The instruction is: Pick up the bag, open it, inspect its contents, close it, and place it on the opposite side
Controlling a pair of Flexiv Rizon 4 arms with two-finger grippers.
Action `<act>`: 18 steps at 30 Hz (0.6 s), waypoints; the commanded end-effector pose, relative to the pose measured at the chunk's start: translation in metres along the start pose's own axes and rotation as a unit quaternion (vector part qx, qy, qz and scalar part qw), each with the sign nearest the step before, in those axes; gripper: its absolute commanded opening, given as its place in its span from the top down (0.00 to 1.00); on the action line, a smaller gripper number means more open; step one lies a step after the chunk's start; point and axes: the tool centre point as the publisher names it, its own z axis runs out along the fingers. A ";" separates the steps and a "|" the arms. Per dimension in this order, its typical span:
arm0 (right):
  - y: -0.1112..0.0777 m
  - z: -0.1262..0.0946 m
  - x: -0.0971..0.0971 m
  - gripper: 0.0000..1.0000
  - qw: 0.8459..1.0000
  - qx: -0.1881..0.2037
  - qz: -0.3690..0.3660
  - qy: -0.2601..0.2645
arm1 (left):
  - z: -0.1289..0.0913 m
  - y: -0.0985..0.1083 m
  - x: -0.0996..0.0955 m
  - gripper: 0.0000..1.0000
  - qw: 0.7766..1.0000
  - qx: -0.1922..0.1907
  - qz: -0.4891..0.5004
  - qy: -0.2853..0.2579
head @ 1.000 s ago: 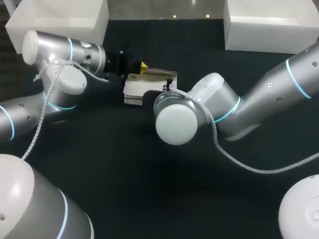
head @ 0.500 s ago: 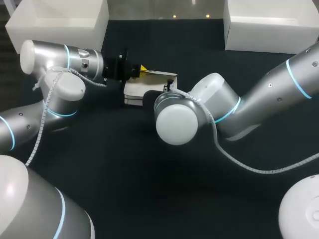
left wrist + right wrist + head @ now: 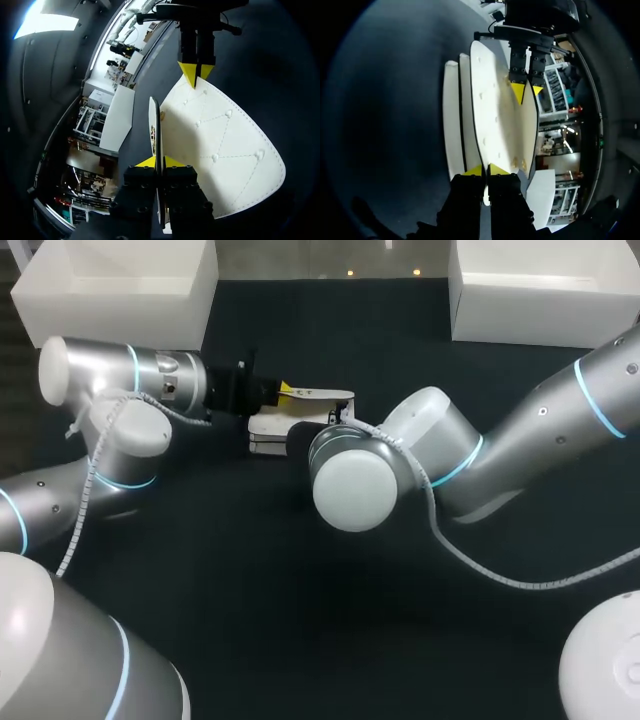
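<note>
White quilted bag laid on dark table, toward 12 o'clock of centre, flap raised. Flap edge at bag's 10 o'clock is pinched by left gripper. Opposite edge, at 3 o'clock, is clamped by right gripper.

A dark, matte table fills most of the head view. Just above the frame's centre and slightly left, a white bag appears to rest on it as a stack of flat layers, with the stitched top flap lifted clear of the rest. Two white bins stand at the table's far edge, the left bin in the upper left corner and the right bin in the upper right, both well apart from the bag.
</note>
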 end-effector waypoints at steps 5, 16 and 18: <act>-0.003 0.002 0.002 1.00 0.997 -0.034 0.001 -0.064 | -0.008 -0.006 -0.004 0.69 1.000 -0.011 -0.003 -0.008; -0.003 0.002 0.002 1.00 0.997 -0.034 0.001 -0.064 | -0.014 -0.002 -0.013 0.70 1.000 -0.017 -0.017 -0.014; -0.003 0.002 0.002 1.00 0.997 -0.034 0.001 -0.064 | -0.013 0.000 -0.013 0.73 1.000 -0.018 -0.022 -0.013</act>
